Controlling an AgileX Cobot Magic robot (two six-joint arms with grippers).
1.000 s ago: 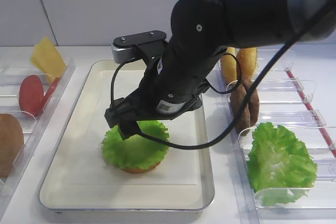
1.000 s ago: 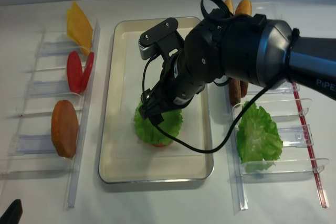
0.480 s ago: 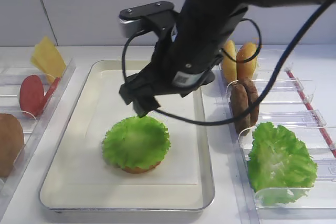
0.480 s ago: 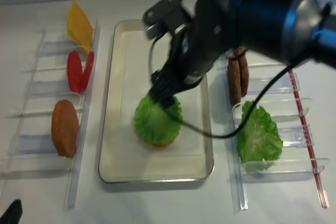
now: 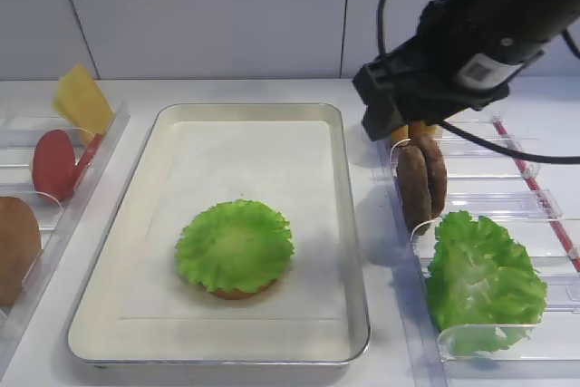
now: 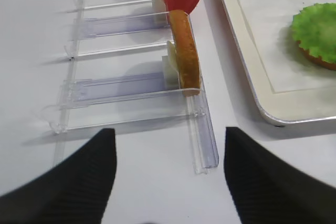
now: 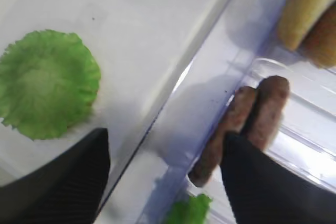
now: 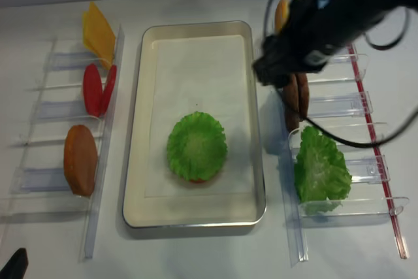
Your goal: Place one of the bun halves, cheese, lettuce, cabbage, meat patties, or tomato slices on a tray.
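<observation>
Lettuce (image 5: 235, 246) lies on a bun half in the tray (image 5: 353, 251); right pincer (image 7: 163, 182), spread and empty, passes above the meat patties (image 5: 422, 178), withdrawing from the tray.

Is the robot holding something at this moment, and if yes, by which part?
Nothing is held. The right gripper hangs open and empty above the meat patties; the left gripper is open over bare table. The lettuce lies free on the tray.
</observation>
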